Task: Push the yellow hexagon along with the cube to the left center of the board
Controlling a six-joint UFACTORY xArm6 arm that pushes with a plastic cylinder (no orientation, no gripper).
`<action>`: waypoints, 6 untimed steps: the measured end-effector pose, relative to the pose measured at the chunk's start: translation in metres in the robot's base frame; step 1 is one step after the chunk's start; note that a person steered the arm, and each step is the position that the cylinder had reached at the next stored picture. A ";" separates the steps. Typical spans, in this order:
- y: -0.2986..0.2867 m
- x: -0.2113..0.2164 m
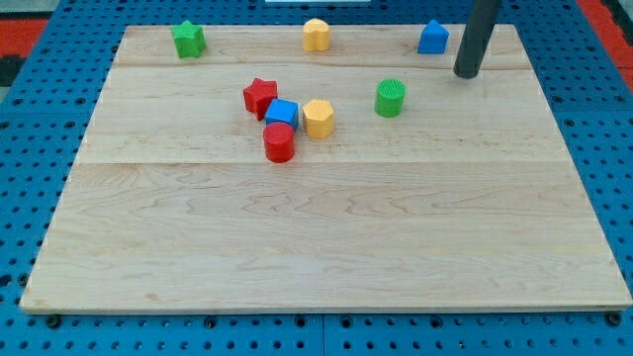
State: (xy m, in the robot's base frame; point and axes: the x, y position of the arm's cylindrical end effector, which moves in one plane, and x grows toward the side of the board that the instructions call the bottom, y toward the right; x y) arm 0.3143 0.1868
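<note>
**A:** Camera view, near to far, all placed against the blue cube [282, 113]. Any writing or labels?

**B:** None readable. Board [326, 247] is pale wood, planks running view-left to view-right, grain visible, slight sheen. Blue pegboard [613, 168] with rows of holes surrounds it; a red patch shows at the view's top corners.

**A:** Blocks?

**B:** Matte, solid colours. Red cylinder [280, 142] just below the cube, touching or nearly so. Yellow hexagon [317, 118] just to the cube's right, looks to be touching. Red star [260, 97] at the cube's upper left, close against it. Those four make one cluster above board centre.

**A:** Further out?

**B:** Green cylinder [390, 98], ribbed top, right of the cube, apart from the cluster. Along the far edge: green star-like block [188, 40] up and left of the cube, a second yellow block [316, 35] up and slightly right, shape unclear, and a blue block with a peaked top [432, 38] up and well right.

**A:** Rod?

**B:** Dark, round, plain. My tip [466, 74] sits far right of the cube and above it, just below-right of the peaked blue block, touching no block. No gripper on it, so nothing grasped.
</note>
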 end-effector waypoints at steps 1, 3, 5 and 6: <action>-0.040 0.026; -0.120 0.024; -0.198 0.060; -0.297 0.052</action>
State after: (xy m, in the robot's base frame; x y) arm 0.3666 -0.1104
